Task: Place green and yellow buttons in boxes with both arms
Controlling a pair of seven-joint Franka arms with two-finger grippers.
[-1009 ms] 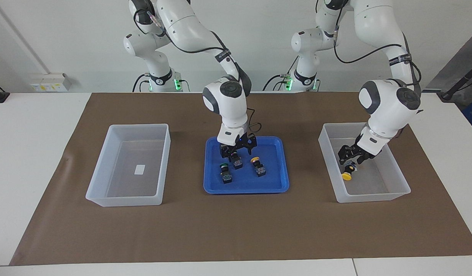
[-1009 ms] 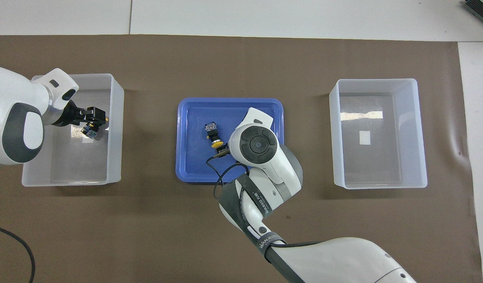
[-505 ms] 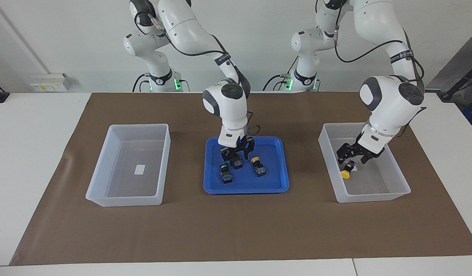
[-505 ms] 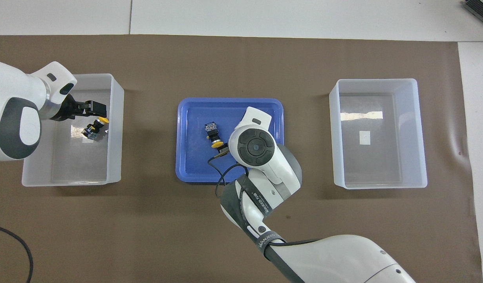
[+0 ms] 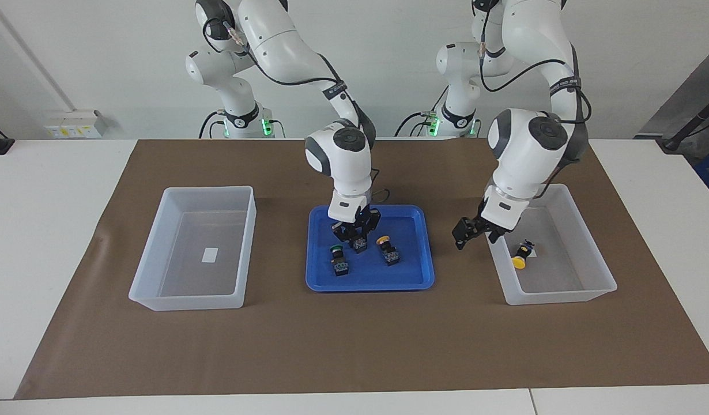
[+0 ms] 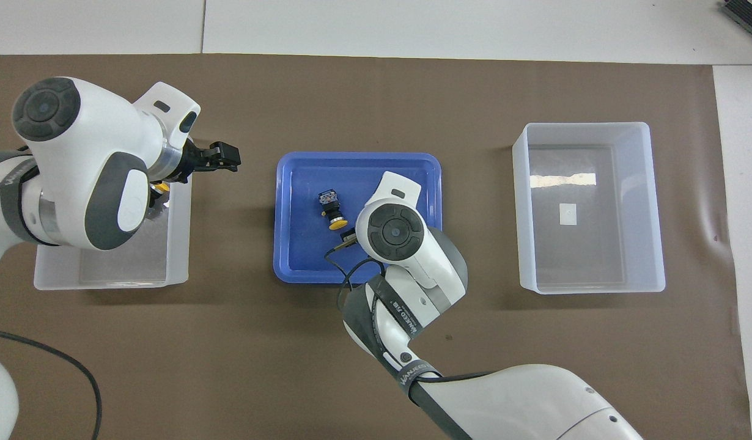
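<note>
My right gripper is down in the blue tray, shut on a button whose cap is hidden. Beside it in the tray lie a green-capped button and a yellow-capped button. In the overhead view the right wrist covers that gripper and the green button. My left gripper hangs open and empty over the mat, between the tray and the box at the left arm's end. A yellow button lies in that box.
The other box, at the right arm's end of the table, holds only a small white label. A brown mat covers the table under the tray and both boxes.
The left gripper let go of the yellow button, rose out of its box and swung toward the tray. The right gripper closed on a button in the tray.
</note>
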